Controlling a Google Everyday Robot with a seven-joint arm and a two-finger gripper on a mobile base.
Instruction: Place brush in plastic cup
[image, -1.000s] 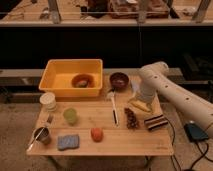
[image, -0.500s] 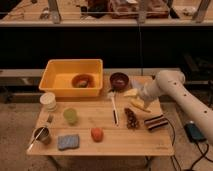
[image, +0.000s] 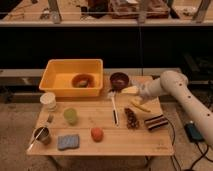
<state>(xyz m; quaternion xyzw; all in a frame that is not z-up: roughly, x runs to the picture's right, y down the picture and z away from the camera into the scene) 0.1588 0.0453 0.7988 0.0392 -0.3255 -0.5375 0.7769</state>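
**Brush flat on the table, gripper wide open high to its right**

The brush (image: 114, 111) is seen lying flat mid-table, pale head at 12 o'clock, black handle at 6. The plastic cup (image: 71, 116) is stood upright, well apart at the brush's 9 o'clock. The gripper (image: 119, 92) is held spread wide high to the brush's right with nothing gripped; it is not touching the brush. Bare board is seen between brush and cup.

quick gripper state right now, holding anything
gripper: open, holding nothing, high above the table to the right of the brush, which lies flat on the table
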